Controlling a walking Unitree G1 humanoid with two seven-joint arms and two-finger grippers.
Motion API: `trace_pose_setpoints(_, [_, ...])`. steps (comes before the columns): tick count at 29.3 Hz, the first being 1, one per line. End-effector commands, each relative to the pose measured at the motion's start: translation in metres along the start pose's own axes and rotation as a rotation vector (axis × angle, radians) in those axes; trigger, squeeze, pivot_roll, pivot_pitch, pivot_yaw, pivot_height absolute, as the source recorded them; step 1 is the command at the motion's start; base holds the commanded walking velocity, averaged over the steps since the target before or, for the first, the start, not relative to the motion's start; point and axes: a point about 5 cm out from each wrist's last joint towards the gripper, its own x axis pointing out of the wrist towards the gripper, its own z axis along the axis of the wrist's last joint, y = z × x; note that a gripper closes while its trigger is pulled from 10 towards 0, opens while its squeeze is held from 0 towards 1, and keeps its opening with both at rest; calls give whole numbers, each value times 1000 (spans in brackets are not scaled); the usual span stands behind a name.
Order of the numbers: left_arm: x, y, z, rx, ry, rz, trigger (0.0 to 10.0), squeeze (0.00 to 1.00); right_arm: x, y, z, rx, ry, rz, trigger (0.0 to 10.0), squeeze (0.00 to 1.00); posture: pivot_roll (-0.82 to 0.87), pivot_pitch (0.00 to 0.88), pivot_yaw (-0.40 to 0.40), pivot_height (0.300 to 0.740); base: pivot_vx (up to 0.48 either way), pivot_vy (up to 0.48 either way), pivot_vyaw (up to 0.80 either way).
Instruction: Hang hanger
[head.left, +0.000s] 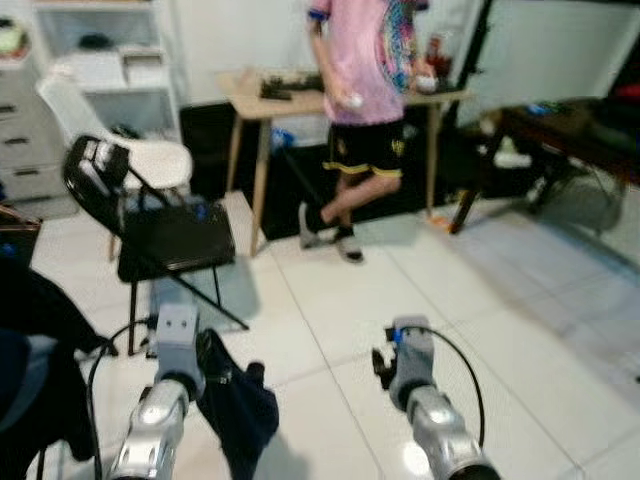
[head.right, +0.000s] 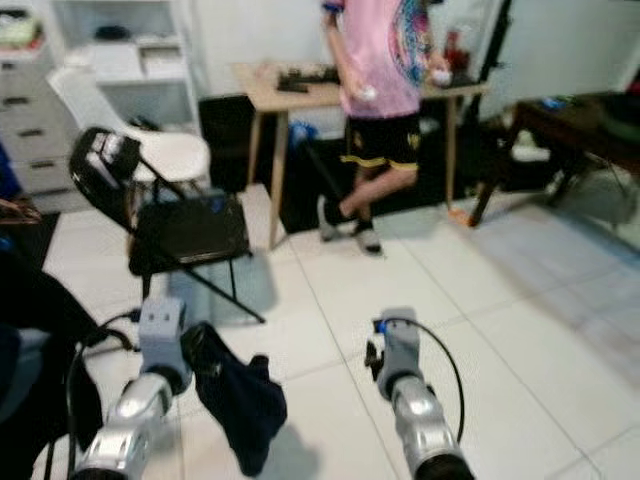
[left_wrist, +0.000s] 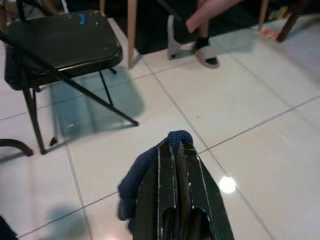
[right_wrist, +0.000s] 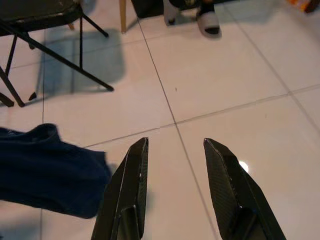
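Note:
A dark blue garment (head.left: 243, 408) hangs limp above the white tiled floor, low and left of centre. My left gripper (left_wrist: 176, 148) is shut on its upper edge, and blue cloth (left_wrist: 142, 172) bunches beside the closed fingers. My right gripper (right_wrist: 175, 144) is held to the right of the garment, open, with bare floor between its fingers. The garment's edge (right_wrist: 45, 167) lies just to the side of that gripper, apart from it. I cannot make out a hanger.
A black folding chair (head.left: 176, 238) stands ahead on the left, with a white chair (head.left: 150, 158) behind it. A person (head.left: 362, 70) in a pink shirt stands by a wooden table (head.left: 245, 98). Dark clothing (head.left: 35, 350) is piled at far left. A dark table (head.left: 565, 135) is at right.

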Motion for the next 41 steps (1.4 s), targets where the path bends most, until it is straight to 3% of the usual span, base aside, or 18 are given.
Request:
trace_pose_setpoints(1, [3, -3, 5, 7, -24, -6, 10000, 0, 0, -4, 2, 5, -12, -13, 10000, 0, 16, 0, -17, 740, 0, 0, -800])
trace_pose_setpoints(5, [2, -7, 10, 12, -51, -17, 10000, 0, 2, 5, 2, -29, -10, 59, 10000, 0, 21, 0, -22, 740, 0, 0, -800])
trace_pose_setpoints(12, [-1, -6, 7, 21, -55, -18, 10000, 0, 2, 9, 6, -20, -41, 71, 10000, 0, 16, 0, -14, 740, 0, 0, -800])
trace_pose_setpoints(23, [0, -8, 11, 12, -83, -28, 10000, 0, 4, 12, 18, -14, -111, 93, 10000, 0, 18, 0, -10, 740, 0, 0, -800])
trace_pose_setpoints(34, [1, -9, 12, 17, -89, -28, 10000, 0, 4, 13, 15, -17, -103, 100, 10000, 0, 23, 0, -17, 740, 0, 0, -800])
trace_pose_setpoints(35, [1, -10, 13, 17, -91, -29, 10000, 0, 5, 15, 14, 22, -91, 120, 10000, 0, 24, 0, -17, 740, 0, 0, -800])
trace_pose_setpoints(41, [2, -11, 14, 11, -90, -37, 10000, 0, 6, 12, 14, 27, -91, 91, 10000, 0, 24, 0, -14, 740, 0, 0, -750])
